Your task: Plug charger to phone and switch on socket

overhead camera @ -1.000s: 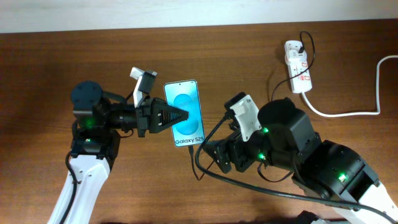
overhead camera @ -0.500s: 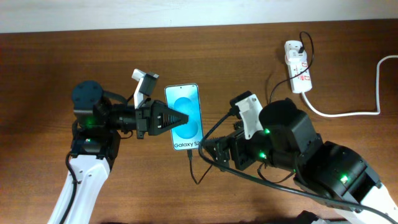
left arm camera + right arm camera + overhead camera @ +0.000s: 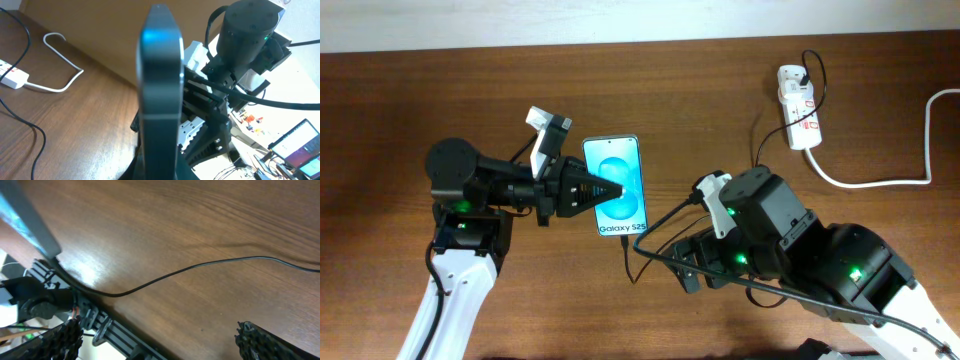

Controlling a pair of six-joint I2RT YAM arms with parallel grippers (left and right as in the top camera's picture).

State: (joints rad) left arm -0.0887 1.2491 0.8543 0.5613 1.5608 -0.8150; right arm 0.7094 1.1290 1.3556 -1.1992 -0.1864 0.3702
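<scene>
My left gripper [image 3: 605, 188] is shut on the phone [image 3: 625, 165], gripping it across the middle from the left. The cyan screen faces up. In the left wrist view the phone [image 3: 160, 75] shows edge-on between the fingers [image 3: 160, 167]. The thin black charger cable [image 3: 626, 260] reaches the phone's lower short edge, and in the right wrist view it [image 3: 200, 267] runs across the wood to the phone's corner [image 3: 30, 225]. My right gripper [image 3: 690, 268] is open and empty to the lower right of the phone, with its fingers [image 3: 159, 327] wide apart above the table. The white socket [image 3: 798, 108] lies at the far right.
The thick white cord [image 3: 880, 182] curves from the socket to the right edge of the table and also shows in the left wrist view [image 3: 60, 75]. A small black plug [image 3: 798, 75] sits in the socket's far end. My right arm's body covers part of the cable.
My right gripper has drawn back to the right and down, away from the phone's lower end. The cable's loop below the phone is smaller. The left gripper still holds the phone.
</scene>
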